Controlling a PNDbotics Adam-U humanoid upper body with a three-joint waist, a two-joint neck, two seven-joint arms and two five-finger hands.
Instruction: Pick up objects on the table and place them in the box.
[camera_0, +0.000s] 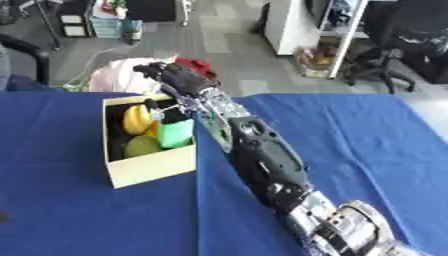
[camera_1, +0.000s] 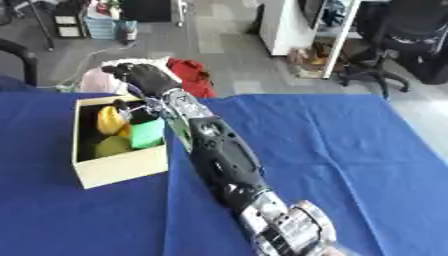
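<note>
Nearest the camera, the right arm (camera_0: 289, 195) is seen entering from the lower right, silver at the joint and black along the forearm, stretched diagonally up and left across the blue table (camera_0: 367, 145).

Just left of the forearm, a cream cardboard box (camera_0: 153, 167) is set on the blue cloth, open at the top and turned slightly askew to the table edge. Inside it, a banana (camera_0: 136, 119) is stood against the far left part, a rounded yellow-green fruit (camera_0: 140, 146) is lodged low at the front, and a green block-shaped item (camera_0: 177, 132) is leaned upright on the right side, next to the arm. A small patch of orange is glimpsed between the banana and the green item; what it is cannot be made out.

Farther on, the right hand (camera_1: 144, 76) is held above the far rim of the box, back of the hand upward. Whether its fingers are straight or curled cannot be told, and nothing can be seen held in it.

Beyond the table, a red bundle (camera_1: 188, 72) is noted on the grey floor.
</note>
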